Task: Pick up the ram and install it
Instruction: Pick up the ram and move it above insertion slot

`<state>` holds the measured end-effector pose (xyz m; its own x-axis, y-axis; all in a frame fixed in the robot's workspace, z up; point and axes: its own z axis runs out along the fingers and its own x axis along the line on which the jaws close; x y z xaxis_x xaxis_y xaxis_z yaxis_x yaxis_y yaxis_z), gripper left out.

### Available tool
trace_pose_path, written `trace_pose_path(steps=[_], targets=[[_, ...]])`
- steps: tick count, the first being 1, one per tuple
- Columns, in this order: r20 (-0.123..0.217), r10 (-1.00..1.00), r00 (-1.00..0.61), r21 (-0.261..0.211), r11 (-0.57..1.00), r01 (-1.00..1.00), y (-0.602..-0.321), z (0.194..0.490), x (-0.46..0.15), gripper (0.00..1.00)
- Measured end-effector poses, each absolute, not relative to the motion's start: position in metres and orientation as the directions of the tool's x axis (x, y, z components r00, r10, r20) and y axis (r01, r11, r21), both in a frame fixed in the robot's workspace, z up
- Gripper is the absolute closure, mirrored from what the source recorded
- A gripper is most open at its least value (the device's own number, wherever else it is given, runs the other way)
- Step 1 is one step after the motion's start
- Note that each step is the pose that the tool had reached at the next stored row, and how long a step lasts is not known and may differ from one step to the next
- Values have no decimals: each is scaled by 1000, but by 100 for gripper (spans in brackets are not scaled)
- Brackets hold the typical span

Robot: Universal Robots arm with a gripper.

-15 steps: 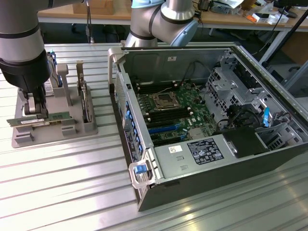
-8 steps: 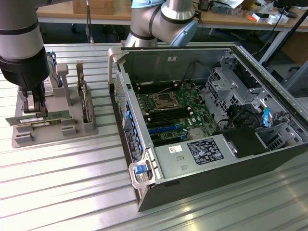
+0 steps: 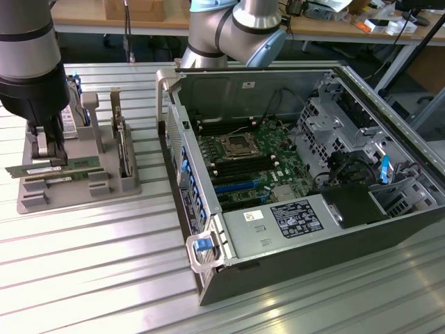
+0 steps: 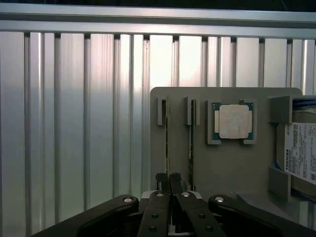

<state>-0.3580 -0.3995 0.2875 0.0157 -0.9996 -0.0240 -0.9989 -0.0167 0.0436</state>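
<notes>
The ram (image 3: pixel 78 166) is a long green stick lying level just above the grey holder (image 3: pixel 104 184) on the exterior view's left. My gripper (image 3: pixel 50 149) comes down on it from above and is shut on its middle. In the wrist view the ram (image 4: pixel 167 133) shows edge-on as a thin line running away from my closed fingertips (image 4: pixel 161 178), over one of the holder's narrow slots. A second thin stick (image 4: pixel 191 138) sits in the neighbouring slot.
The open computer case (image 3: pixel 229 240) fills the exterior view's right, with its motherboard (image 3: pixel 243 149) and long memory slots (image 3: pixel 240 169) facing up. On the holder (image 4: pixel 227 168) lie a square silvery processor (image 4: pixel 233 121) and a white-labelled hard drive (image 4: pixel 302 153). Ribbed metal table (image 3: pixel 104 264) lies all around.
</notes>
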Motion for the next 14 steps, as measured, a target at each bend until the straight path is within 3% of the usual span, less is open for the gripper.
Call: trace_pose_path(steps=[14], targets=[[-24, -1000, 16, 44, -17, -999, -399, 311, -358, 88]])
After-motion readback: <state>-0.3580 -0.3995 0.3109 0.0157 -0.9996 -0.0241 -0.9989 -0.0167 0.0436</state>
